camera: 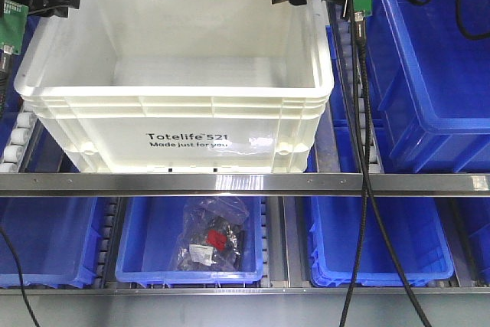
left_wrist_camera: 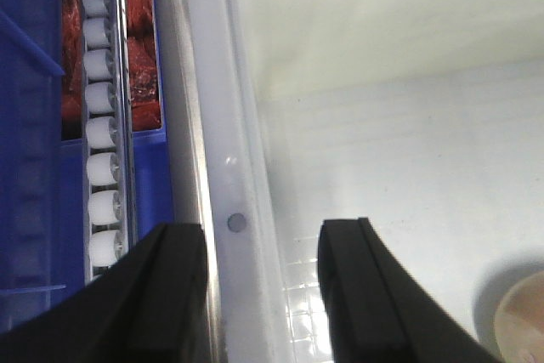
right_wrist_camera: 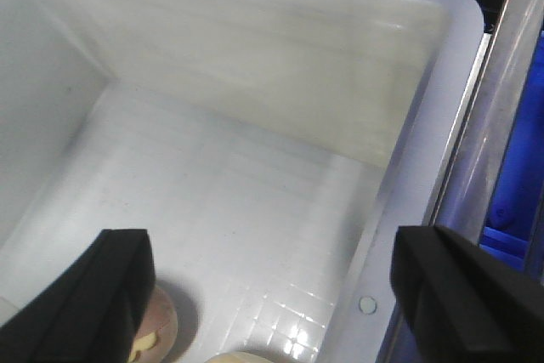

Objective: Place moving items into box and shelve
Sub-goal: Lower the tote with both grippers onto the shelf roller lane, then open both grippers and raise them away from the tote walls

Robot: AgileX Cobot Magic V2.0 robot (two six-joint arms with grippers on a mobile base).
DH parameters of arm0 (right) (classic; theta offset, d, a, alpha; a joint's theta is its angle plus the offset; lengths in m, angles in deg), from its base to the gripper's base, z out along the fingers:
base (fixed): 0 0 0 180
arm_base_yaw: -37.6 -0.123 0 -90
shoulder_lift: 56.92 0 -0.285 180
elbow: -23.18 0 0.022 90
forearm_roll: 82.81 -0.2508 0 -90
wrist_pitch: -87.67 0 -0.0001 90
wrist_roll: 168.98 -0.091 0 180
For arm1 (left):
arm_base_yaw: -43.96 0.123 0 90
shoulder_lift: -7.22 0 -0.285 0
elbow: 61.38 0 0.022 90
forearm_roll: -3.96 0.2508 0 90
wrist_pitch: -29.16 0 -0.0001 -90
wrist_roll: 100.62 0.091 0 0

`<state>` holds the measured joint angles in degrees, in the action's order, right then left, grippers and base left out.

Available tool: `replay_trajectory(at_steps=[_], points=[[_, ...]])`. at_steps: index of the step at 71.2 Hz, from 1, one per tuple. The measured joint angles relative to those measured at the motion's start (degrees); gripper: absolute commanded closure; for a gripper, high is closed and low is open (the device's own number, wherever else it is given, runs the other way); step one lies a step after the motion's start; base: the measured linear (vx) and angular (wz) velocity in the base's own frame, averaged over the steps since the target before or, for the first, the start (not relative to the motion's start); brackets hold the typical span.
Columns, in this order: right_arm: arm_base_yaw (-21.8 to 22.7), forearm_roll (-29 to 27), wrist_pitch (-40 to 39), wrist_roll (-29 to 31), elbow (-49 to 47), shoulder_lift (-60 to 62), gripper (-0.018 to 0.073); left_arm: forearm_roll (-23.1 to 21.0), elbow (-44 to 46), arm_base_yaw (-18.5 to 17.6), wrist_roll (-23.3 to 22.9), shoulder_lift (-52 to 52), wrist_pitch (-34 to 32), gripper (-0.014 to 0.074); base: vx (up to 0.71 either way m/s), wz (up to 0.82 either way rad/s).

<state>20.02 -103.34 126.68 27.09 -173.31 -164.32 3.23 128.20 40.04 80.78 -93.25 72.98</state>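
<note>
I'm looking at a warehouse-style storage rack: a white tote (camera: 176, 105) printed "Totelife 521" sits on a metal shelf rail (camera: 245, 183), with blue bins (camera: 432, 74) stacked at three o'clock. Below, at six o'clock, more blue bins (camera: 191, 239) line the lower level, and white conveyor rollers (left_wrist_camera: 102, 138) run alongside.

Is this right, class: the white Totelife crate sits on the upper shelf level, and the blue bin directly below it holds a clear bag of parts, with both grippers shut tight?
Not quite. The white crate is on the upper level and the blue bin below holds the clear bag, but the left gripper and right gripper are open, as both wrist views show, each with its jaws spread across a crate wall.
</note>
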Motion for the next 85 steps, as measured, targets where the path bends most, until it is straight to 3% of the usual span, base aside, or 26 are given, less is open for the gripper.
replay_trajectory(at_steps=[27, 43, 54, 72, 85], points=[[0.00, 0.05, 2.79, -0.05, 1.78, 4.27, 0.0049, -4.16, 0.38, -0.13, 0.19, 0.20, 4.74, 0.0167, 0.00, 0.00], [0.00, 0.05, -8.53, -0.10, 17.52, 11.35, 0.0053, -5.13, -2.45, -0.13, 1.50, 1.47, 4.42, 0.0167, 0.00, 0.00], [0.00, 0.05, -16.18, 1.06, 26.81, 18.01, 0.0053, -5.15, -12.79, -0.37, 1.53, 8.03, -3.76, 0.0167, 0.00, 0.00], [0.00, -0.39, -22.87, 5.48, 38.72, 29.75, 0.0055, -5.20, -37.67, -0.66, 1.53, 26.07, -18.75, 0.0167, 0.00, 0.00], [0.00, -0.62, -28.43, 5.67, 49.76, 40.19, 0.0055, -5.44, -53.16, -0.66, 1.42, 42.27, -20.52, 0.0167, 0.00, 0.00]])
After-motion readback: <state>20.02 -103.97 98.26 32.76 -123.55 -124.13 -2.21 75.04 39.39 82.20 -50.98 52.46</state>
